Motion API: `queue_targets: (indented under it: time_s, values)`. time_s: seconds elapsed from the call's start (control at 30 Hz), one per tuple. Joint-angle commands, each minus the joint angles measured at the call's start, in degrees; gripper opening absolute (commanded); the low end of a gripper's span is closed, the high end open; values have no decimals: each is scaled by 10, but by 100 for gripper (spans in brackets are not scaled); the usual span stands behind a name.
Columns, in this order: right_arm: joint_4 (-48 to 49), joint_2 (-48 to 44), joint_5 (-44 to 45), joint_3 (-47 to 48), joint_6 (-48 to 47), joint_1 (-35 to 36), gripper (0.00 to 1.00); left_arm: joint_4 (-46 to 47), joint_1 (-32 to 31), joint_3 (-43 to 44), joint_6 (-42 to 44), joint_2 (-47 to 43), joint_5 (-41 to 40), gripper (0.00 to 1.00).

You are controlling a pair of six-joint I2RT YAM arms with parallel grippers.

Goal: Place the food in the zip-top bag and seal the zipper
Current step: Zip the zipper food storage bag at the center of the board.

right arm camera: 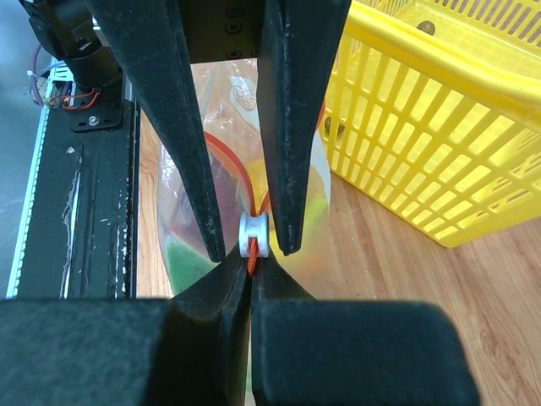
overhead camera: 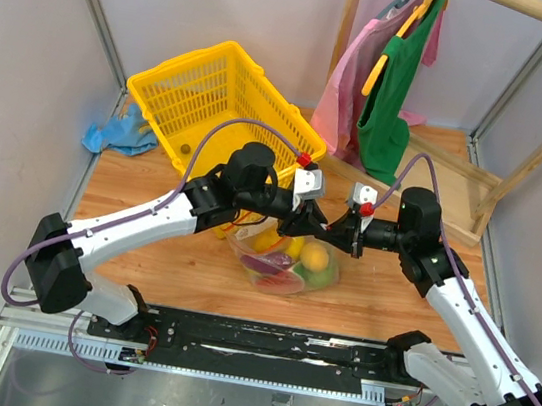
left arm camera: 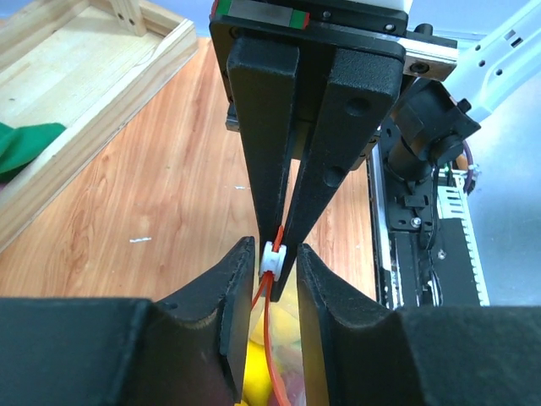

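Zip-top bag (overhead camera: 287, 266) holds the food (overhead camera: 314, 260). The right claw (right arm camera: 251, 279) is clamped on the zipper (left arm camera: 270, 338). The left claw (left arm camera: 275, 254) sits around the white slider (right arm camera: 254, 235) (squeezing or not, I cannot tell).

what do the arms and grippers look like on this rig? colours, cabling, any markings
Both arms, left arm and right arm, have white link shells with black joint housings. A purple cable loops outside each arm, ending at a red connector near a white wrist block. The left gripper and right gripper have matte black, tapering wedge-shaped fingers; a red-and-green strip marks the right gripper's base.
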Motion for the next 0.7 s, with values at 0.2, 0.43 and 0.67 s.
queue_targets:
  time_s: [0.2, 0.43, 0.67]
  values:
    - [20, -7, 12, 5, -4, 8, 1, 7, -3, -13, -17, -13, -28, 10]
    - [19, -20, 22, 6, 4, -9, 1, -33, -3, -23, -9, -28, -45, 0]
    - [24, -25, 37, 6, 16, -19, 1, -76, -3, -24, -4, -42, -61, 0]
